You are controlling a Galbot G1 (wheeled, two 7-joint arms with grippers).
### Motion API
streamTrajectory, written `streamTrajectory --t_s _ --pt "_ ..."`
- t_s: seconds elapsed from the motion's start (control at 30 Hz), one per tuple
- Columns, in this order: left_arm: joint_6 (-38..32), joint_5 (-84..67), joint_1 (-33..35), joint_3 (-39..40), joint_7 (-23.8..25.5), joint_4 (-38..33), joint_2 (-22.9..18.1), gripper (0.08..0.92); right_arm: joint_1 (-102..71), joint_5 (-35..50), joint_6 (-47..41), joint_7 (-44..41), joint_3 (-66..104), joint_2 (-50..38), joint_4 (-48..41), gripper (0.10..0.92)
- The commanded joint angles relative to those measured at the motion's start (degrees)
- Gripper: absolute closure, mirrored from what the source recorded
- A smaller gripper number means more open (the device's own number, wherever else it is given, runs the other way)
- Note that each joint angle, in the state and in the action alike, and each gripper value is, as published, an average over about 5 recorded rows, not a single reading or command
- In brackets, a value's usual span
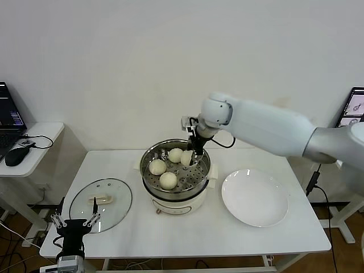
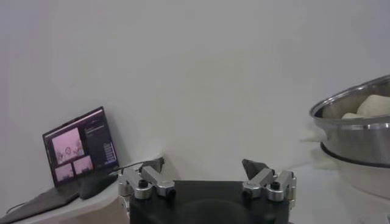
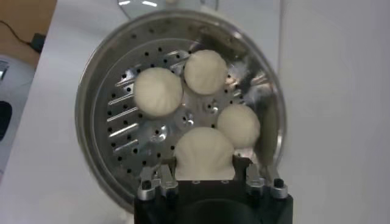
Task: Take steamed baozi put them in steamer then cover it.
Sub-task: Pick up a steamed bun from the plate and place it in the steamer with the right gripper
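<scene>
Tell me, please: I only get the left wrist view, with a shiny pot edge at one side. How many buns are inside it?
Observer: Four baozi are in the steamer, counting one that is gripped.
Operator: Gripped by what?
Observer: The right end effector is shut on the fourth baozi, low inside the basket near its rim.
Operator: And where is the lid?
Observer: The cover lies flat on the table, to the robot's left of the steamer, just beyond the open left end effector.
</scene>
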Motion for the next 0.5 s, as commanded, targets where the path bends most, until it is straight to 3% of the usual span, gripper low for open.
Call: streamTrajectory --t_s 0.03,0.5 --pt "0.0 0.04 0.01 0.03 0.03 0.07 -0.03 0.177 -4.08 -1.32 -1.73 1.0 -0.43 2.84 -2.57 0.431" --pt "-0.08 0.13 0.06 0.11 -0.01 0.09 -0.2 0.177 -5.18 -1.82 -2.1 2.76 0.22 1.92 -2.91 0.42"
